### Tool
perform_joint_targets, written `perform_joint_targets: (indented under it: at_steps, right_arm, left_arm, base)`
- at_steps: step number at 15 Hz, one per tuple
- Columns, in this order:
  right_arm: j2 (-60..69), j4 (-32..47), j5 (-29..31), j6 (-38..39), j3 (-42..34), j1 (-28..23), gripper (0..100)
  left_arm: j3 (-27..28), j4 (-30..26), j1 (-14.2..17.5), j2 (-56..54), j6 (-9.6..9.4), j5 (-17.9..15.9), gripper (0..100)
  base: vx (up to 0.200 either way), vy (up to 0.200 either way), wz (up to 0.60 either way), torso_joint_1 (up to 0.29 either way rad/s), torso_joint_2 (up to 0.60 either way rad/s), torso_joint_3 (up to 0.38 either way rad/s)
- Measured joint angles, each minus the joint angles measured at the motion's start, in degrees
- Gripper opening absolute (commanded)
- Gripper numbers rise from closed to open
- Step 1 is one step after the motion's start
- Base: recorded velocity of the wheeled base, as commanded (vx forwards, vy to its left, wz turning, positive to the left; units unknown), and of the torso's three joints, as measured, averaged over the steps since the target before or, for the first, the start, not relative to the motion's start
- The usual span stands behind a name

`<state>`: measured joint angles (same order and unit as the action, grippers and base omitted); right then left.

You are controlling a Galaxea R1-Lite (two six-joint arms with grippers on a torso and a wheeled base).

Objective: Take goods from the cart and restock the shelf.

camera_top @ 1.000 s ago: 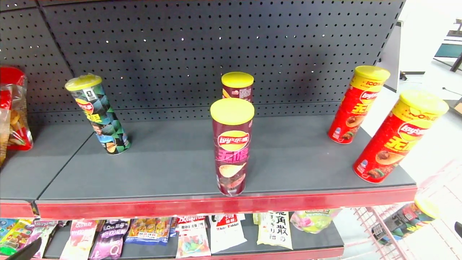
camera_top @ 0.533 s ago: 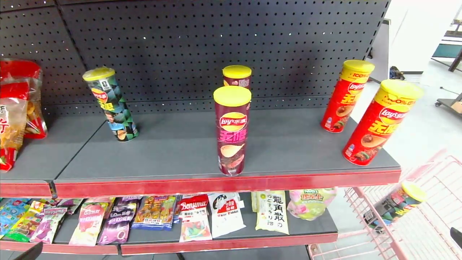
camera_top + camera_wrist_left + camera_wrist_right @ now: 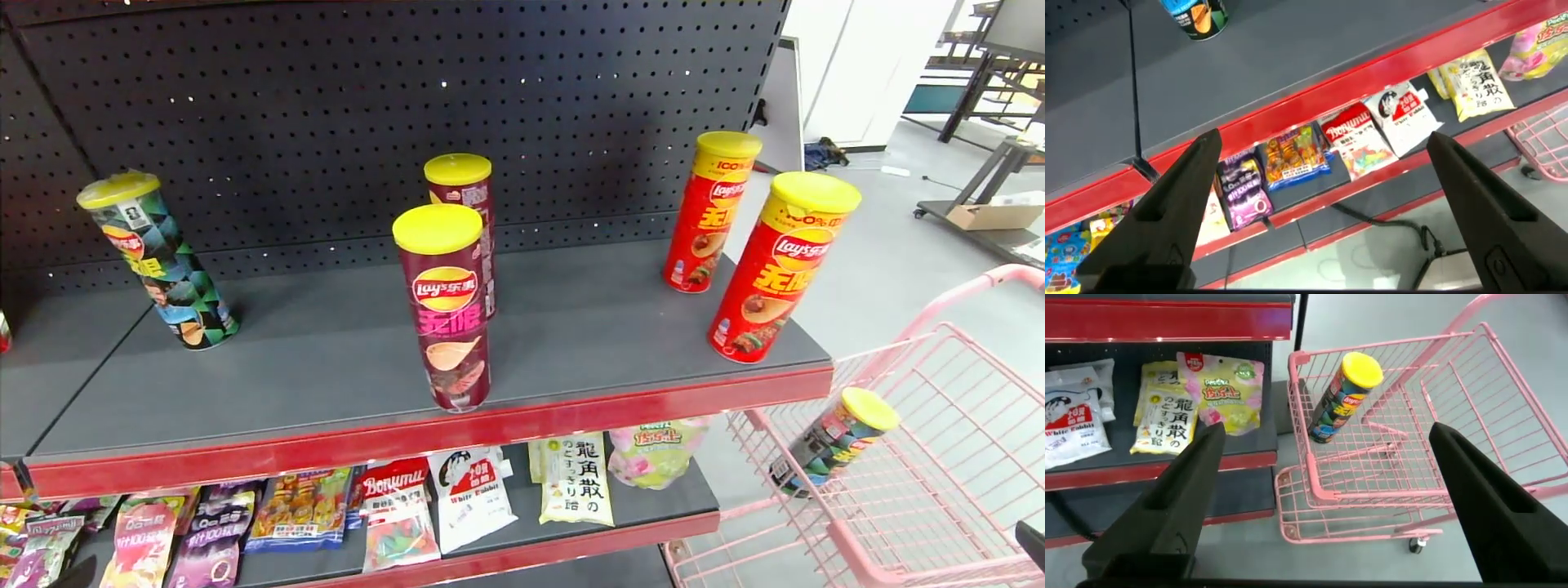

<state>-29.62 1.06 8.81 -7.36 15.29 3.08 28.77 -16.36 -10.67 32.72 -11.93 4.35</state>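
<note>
Fetch step: right claw [image 3: 1327,429], left claw [image 3: 1324,137] released, empty. Chip can [image 3: 833,441] leans in pink cart [image 3: 939,384], 4 o'clock from shelf [image 3: 326,359]. Next: grab it.

Five cans [image 3: 445,302] stand on the shelf [image 3: 326,367]; another can [image 3: 833,441] leans in the cart [image 3: 853,555] right of it

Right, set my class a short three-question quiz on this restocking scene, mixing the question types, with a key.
1. True or false: the pink cart holds just one can.
2. How many red cans stand on the upper shelf? A one, B two, C four.
3. Fill in: the left claw and right claw are both ___.
Key: 1 true; 2 B; 3 open.
</note>
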Motion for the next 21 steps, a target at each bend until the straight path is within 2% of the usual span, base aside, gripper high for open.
perform_joint_targets:
  at_steps: [2, 4, 6, 7, 17, 21]
  right_arm:
    - [0.1, 0.0, 0.0, 0.0, 0.0, 0.0, 100]
    - [0.1, 0.0, 0.0, -0.6, -0.2, -0.1, 100]
    - [0.2, 0.0, 0.0, -0.8, -0.7, 0.0, 100]
    - [0.4, 0.0, -0.1, -0.9, -1.0, 0.0, 100]
    - [1.3, 0.0, -0.2, -1.2, -2.1, 0.0, 100]
    - [1.4, 0.0, -0.2, -1.2, -2.2, 0.2, 100]
  left_arm:
    - [-0.9, 0.0, 0.0, -0.9, -0.18, 0.0, 100]
    - [-2.0, -0.1, 0.0, -2.1, -2.12, 0.0, 100]
    - [-3.0, -0.1, 0.0, -3.4, -3.04, 0.0, 100]
    - [-3.3, 0.0, -0.1, -3.9, -3.08, 0.0, 100]
    - [-3.6, 0.1, -0.2, -5.4, -3.08, -0.3, 100]
    - [-3.7, 0.0, -0.2, -6.0, -3.79, -0.5, 100]
  base:
    - [0.000, 0.000, 0.00, 0.000, 0.00, 0.000]
    - [0.000, 0.000, 0.00, 0.000, 0.00, 0.000]
    - [0.000, 0.000, 0.00, 0.000, 0.00, 0.000]
    - [0.000, 0.000, 0.00, 0.000, 0.00, 0.000]
    - [0.000, -0.200, 0.00, 0.005, 0.00, 0.003]
    - [0.000, 0.000, 0.00, 0.000, 0.00, 0.000]
